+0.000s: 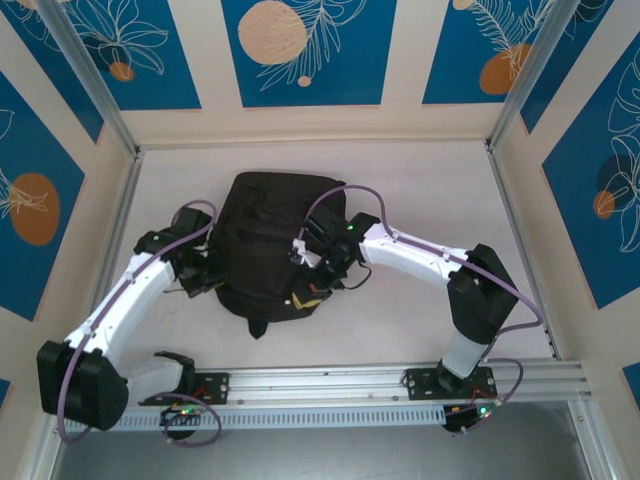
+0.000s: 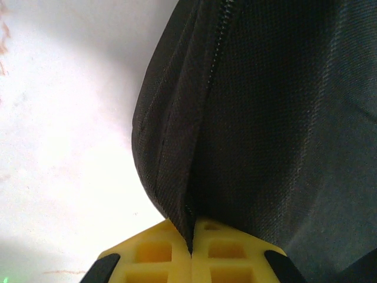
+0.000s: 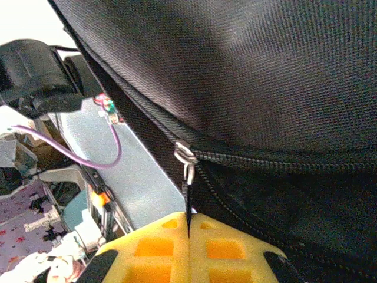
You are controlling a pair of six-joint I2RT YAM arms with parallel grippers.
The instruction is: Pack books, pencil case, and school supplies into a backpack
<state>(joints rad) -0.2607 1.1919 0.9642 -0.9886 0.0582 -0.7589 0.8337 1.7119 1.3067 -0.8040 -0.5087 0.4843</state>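
Black woven fabric: backpack (image 1: 262, 235), lying flat at the centre of the table (image 1: 420, 190)

Left gripper (image 2: 191, 240): at the bag's 9 o'clock edge. Yellow fingers (image 2: 154, 254) pressed together on a raised fold of cloth beside a zip seam. Judged a moving grip that tugs the fabric, about to let go, while the other arm pulls.

Right gripper (image 3: 188, 227): at the bag's 4 o'clock side. Fingers pinched tight on the dark pull hanging from the metal slider (image 3: 184, 153), placed to draw the slider along its teeth.

Contents: whether books and supplies are inside cannot be told.

Stage, judged: working the zip, two-handed because soft cloth bunches under a one-sided tug
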